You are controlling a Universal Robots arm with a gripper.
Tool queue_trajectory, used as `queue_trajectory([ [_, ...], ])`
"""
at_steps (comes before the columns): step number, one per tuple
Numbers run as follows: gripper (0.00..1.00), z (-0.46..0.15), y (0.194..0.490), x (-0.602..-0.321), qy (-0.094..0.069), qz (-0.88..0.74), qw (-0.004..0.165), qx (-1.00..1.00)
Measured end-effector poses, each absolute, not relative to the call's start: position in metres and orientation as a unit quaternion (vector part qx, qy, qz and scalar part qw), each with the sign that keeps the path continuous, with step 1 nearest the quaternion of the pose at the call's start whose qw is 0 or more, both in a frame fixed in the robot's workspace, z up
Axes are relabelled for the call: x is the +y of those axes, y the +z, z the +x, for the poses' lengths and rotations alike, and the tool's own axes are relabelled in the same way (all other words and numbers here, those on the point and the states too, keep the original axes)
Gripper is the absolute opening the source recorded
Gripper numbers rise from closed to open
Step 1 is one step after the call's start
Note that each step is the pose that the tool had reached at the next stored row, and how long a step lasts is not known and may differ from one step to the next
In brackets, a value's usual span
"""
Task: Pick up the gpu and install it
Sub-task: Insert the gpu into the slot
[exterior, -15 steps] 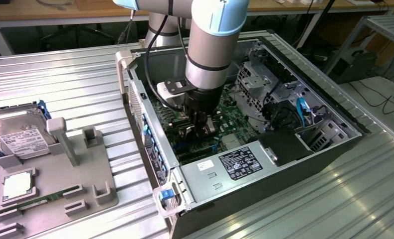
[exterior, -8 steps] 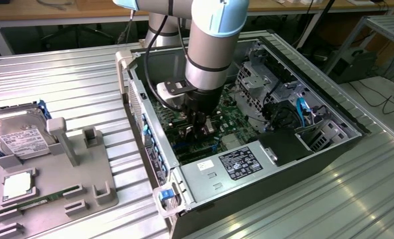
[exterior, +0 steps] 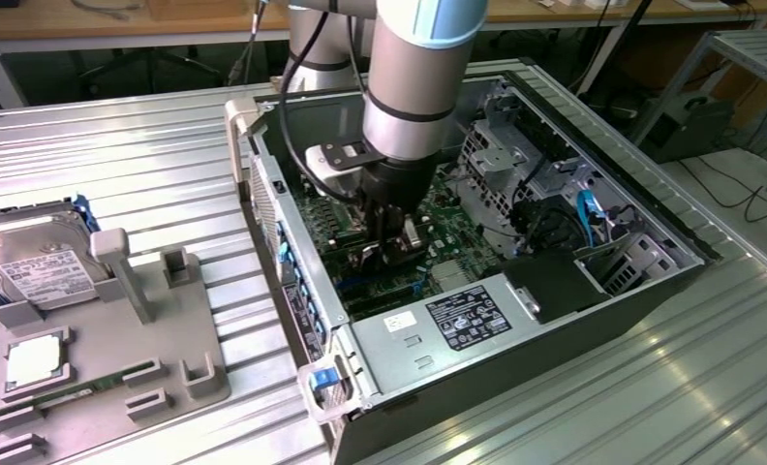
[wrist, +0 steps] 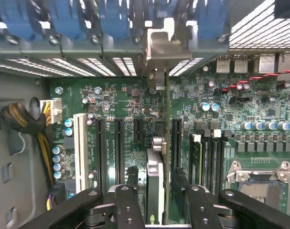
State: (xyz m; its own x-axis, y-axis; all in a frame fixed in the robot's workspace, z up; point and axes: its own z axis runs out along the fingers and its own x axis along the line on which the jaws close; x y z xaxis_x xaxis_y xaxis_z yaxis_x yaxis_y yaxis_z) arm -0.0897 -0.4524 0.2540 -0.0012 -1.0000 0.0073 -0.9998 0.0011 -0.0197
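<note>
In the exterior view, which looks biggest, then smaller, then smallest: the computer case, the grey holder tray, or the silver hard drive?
1. Computer case looks biggest.
2. Grey holder tray comes next.
3. Silver hard drive looks smallest.
The tray and drive are cut off by the picture's edge, so part of each is hidden.

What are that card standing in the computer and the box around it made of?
The gpu looks like green fibreglass circuit board, edge-on, with a shiny silver metal bracket at its end. The computer case seems sheet metal with a dull grey finish; its perforated panels suggest stamped steel, though that is a guess.
</note>
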Motion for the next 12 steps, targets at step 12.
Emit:
queue_trajectory([
  [12, 0.42, -0.09, 0.28, -0.452, -0.01, -0.707, 0.005, 0.707],
])
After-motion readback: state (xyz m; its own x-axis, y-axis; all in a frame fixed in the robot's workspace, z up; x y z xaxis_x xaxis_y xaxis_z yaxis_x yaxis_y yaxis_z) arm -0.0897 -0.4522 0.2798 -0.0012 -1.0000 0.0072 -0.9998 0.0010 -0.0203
